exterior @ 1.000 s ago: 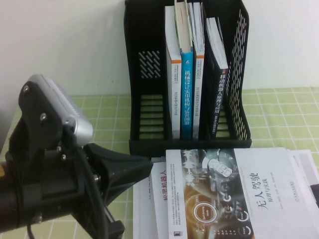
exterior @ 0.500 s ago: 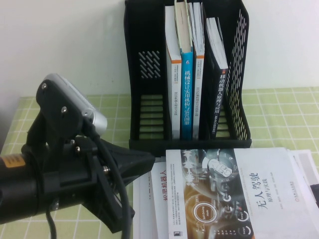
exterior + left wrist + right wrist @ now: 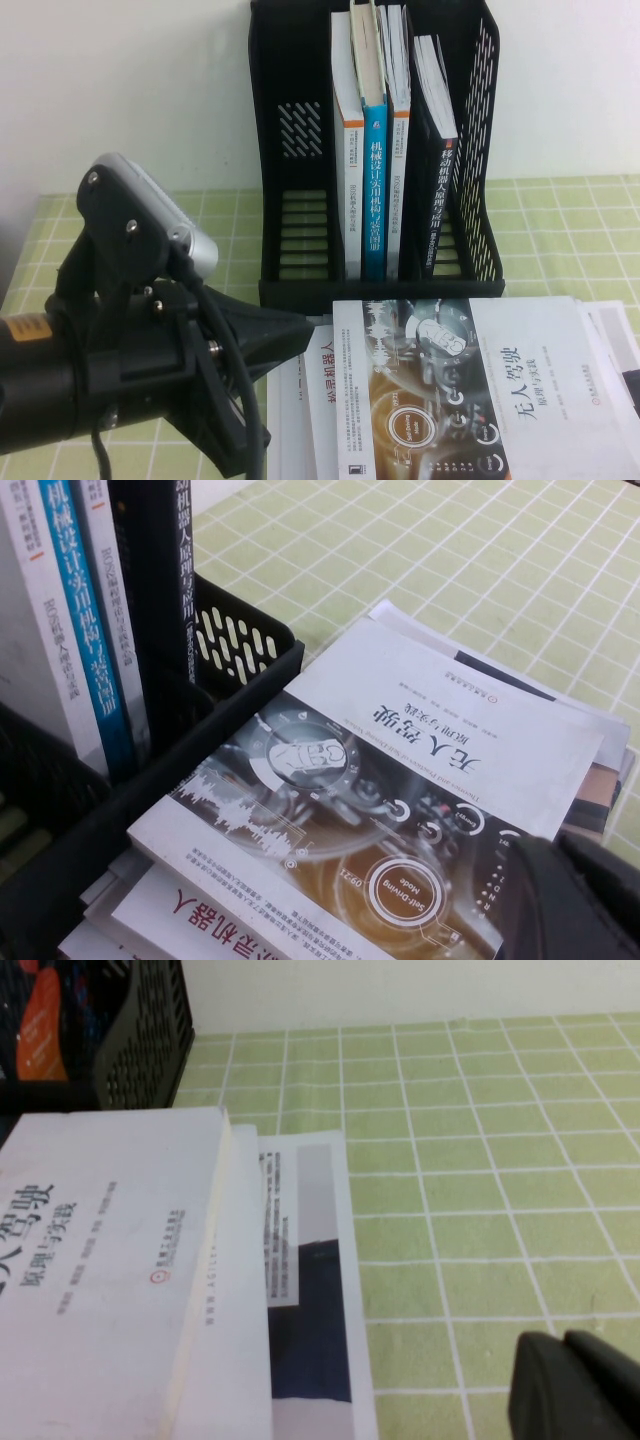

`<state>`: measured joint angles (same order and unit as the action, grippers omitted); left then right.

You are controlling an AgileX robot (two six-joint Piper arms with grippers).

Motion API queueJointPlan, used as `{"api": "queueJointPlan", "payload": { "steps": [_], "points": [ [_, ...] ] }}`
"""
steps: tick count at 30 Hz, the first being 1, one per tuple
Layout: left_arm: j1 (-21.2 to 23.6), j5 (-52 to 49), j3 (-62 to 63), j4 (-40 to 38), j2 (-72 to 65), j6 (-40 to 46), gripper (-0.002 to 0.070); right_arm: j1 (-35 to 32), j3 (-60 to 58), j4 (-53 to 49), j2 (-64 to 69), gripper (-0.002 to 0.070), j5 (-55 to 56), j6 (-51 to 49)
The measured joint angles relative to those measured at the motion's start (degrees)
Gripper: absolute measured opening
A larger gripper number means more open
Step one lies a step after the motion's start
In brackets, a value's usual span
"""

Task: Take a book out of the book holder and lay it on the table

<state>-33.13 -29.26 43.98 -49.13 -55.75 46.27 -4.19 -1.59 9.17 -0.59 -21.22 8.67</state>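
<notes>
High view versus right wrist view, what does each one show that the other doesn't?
Only the high view shows the left hand near the stack's edge and the black-spined book standing upright in the tall black plastic book holder. Only the right wrist view shows the right hand, shut, over the green checked table. Both show the white-covered book lying flat on the stack.
</notes>
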Motion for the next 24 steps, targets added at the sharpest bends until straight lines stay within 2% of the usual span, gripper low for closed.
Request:
{"api": "queueJointPlan", "payload": {
  "steps": [24],
  "points": [
    [0.0, -1.4, 0.0, -0.7, 0.0, 0.0, -0.0003, 0.0, 0.0, 0.0, 0.0, -0.0002, 0.0, 0.8]
  ]
}}
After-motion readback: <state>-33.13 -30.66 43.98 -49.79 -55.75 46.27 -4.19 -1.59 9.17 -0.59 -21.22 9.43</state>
